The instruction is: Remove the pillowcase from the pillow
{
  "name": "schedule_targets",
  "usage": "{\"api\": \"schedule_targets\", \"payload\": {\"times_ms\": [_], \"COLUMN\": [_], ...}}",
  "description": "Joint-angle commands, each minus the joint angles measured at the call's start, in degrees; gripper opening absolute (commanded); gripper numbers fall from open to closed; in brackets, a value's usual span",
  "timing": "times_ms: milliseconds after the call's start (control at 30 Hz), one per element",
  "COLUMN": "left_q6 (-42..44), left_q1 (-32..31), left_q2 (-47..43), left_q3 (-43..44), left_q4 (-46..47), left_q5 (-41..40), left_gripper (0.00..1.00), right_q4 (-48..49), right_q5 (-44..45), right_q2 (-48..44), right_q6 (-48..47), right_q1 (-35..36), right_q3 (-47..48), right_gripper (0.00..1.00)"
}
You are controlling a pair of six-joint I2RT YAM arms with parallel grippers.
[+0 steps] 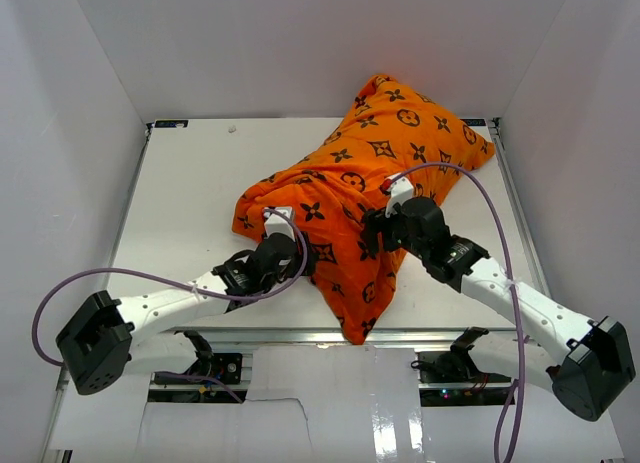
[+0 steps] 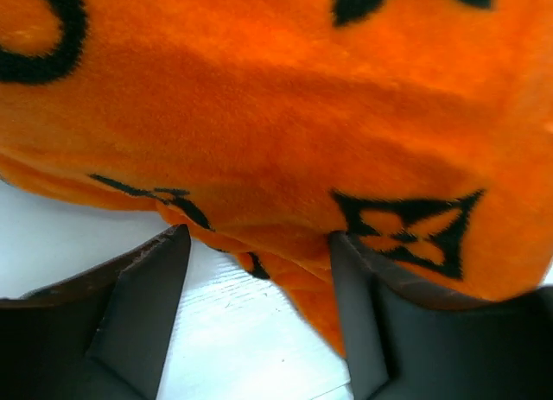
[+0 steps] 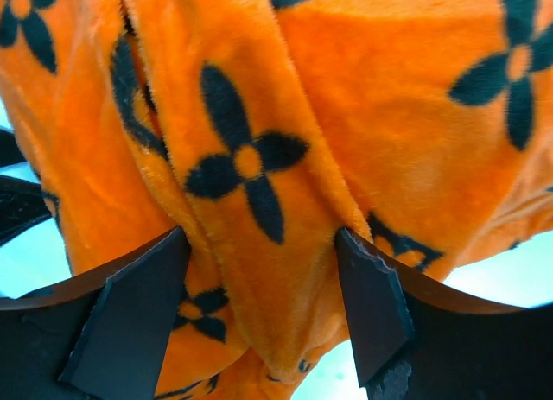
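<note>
Orange plush fills both wrist views: your left claw is spread around the pillowcase hem at 8 o'clock, your right claw spread astride a central fold. Farther, it stretches toward 1 o'clock on the counter.

Orange pillowcase hem, parted jaws, white table

Left arm stretches in from the lower left, right arm from the lower right, wrists pretty close together around mid-frame. Left gripper and right gripper both have their jaws spread apart.
</note>
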Motion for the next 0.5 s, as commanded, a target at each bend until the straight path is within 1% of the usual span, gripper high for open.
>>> {"api": "schedule_targets", "payload": {"times_ms": [0, 33, 67, 100, 133, 167, 300, 333, 367, 400, 467], "left_q6": [1.58, 1.84, 1.93, 1.76, 1.24, 1.06, 0.35, 0.35, 0.44, 0.96, 1.41], "left_q1": [1.72, 1.99, 2.08, 2.43, 2.78, 3.22, 8.84, 10.15, 11.3, 13.92, 16.22], "left_q2": [2.43, 3.06, 3.76, 4.2, 4.12, 3.68, 0.43, -0.88, -1.59, -2.12, -3.17], "left_q3": [2.46, 3.33, 3.86, 4.21, 4.48, 4.39, 3.51, 3.43, 3.34, 3.25, 3.6], "left_q4": [4.07, 3.29, 2.24, 0.84, -1.27, -2.07, -5.15, -6.2, -6.56, -6.73, -7.0], "left_q5": [4.24, 3.9, 3.11, 1.88, -0.39, -1.02, -1.47, -1.03, -0.59, 0.02, 1.86], "left_gripper": [0.66, 0.47, 0.37, 0.3, 0.19, 0.16, 0.07, 0.0, 0.0, 0.0, 0.0], "right_q4": [4.77, 5.47, 6.0, 6.62, 6.8, 6.8, 7.85, 7.77, 7.77, 7.77, 9.61], "right_q5": [7.23, 7.75, 8.02, 8.37, 8.63, 8.64, 7.94, 7.41, 7.23, 6.71, 6.35], "right_q2": [-2.69, -3.83, -4.19, -4.54, -4.63, -4.63, -3.23, -2.97, -2.62, -2.09, -1.73], "right_q6": [-0.36, -0.1, 0.08, 0.17, 0.34, 0.52, 0.87, 1.13, 1.22, 1.39, 1.66], "right_q1": [0.75, 0.75, 0.75, 0.75, 0.75, 0.75, 0.75, 0.75, 0.75, 0.75, 0.75], "right_q3": [-0.52, -1.92, -2.54, -2.98, -3.34, -3.43, -3.78, -3.78, -3.78, -3.87, -3.95], "right_gripper": [0.72, 0.7, 0.66, 0.64, 0.62, 0.58, 0.51, 0.49, 0.49, 0.49, 0.47]}}
